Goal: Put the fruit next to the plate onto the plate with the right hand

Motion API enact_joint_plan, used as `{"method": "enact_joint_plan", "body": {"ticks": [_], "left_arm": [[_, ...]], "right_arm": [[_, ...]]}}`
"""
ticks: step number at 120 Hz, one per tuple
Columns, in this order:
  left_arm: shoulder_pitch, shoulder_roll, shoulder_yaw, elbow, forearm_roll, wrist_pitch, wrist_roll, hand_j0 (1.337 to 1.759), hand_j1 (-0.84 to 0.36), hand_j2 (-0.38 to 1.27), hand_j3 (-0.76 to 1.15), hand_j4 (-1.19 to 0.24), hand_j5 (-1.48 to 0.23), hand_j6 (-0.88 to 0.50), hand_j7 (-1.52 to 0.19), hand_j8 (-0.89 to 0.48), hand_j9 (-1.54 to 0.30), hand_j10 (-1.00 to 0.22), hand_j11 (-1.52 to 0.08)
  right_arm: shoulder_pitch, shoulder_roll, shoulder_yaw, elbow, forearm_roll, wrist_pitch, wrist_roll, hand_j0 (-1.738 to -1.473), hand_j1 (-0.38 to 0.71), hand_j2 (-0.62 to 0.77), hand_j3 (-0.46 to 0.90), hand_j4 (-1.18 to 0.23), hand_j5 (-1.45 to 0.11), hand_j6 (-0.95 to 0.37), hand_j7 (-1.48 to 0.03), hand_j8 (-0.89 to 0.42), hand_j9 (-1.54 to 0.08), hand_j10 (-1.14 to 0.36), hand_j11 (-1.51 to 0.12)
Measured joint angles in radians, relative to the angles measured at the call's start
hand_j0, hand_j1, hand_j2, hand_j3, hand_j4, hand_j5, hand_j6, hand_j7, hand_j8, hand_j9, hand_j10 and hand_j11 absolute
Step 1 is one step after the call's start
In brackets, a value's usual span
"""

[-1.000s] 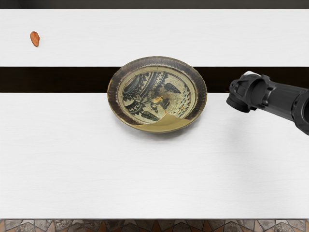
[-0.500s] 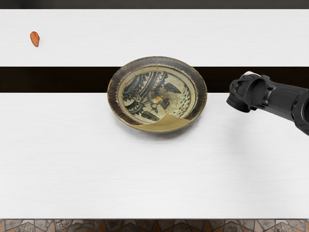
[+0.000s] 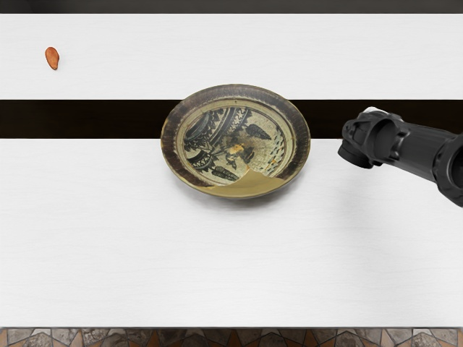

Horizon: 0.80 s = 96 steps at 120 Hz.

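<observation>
Plate [image 3: 169, 137], one, round, shallow, glazed pottery, dark brown rim, cream centre bearing dark painted pattern, sitting mid-table across dark band [image 3: 79, 119]. Table [image 3: 217, 260] white, faintly grained. Fruit [image 3: 52, 58], one, small, oval, orange-brown, lying far left at back, well apart from plate. Right arm [image 3: 423, 153], one, black, tubular, reaching in from right edge. Right hand [image 3: 367, 137] showing as rounded lump, hovering right of plate, not touching; open or closed cannot be told.

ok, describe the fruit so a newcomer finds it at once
Start at the white table, on the strip beyond the dark band. In its far-left corner, well away from the patterned plate, lies the fruit. It is the only small orange-brown teardrop there.
</observation>
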Motion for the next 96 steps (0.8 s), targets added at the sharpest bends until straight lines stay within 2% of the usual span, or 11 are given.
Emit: {"method": "enact_joint_plan", "body": {"ticks": [55,78,96], "left_arm": [[0.000,0.000,0.000,0.000,0.000,0.000,0.000,1.658,0.35,0.00,0.00,0.00,0.00,0.00,0.00,0.00,0.00,0.00,0.00],[0.000,0.000,0.000,0.000,0.000,0.000,0.000,1.658,0.35,0.00,0.00,0.00,0.00,0.00,0.00,0.00,0.00,0.00,0.00],[0.000,0.000,0.000,0.000,0.000,0.000,0.000,1.658,0.35,0.00,0.00,0.00,0.00,0.00,0.00,0.00,0.00,0.00,0.00]], "right_arm": [[0.003,0.000,0.000,0.000,-0.001,0.012,0.001,-1.653,0.26,0.15,0.00,-0.61,-0.84,-0.51,-0.84,-0.45,-0.85,-0.62,-0.85],[0.003,0.000,0.000,0.000,-0.004,0.016,0.002,-1.652,0.23,0.12,0.00,-0.62,-0.87,-0.53,-0.86,-0.46,-0.88,-0.64,-0.88],[0.003,0.000,0.000,0.000,-0.009,0.016,0.001,-1.653,0.24,0.21,0.00,-0.65,-0.89,-0.55,-0.88,-0.49,-0.90,-0.67,-0.91]]}}
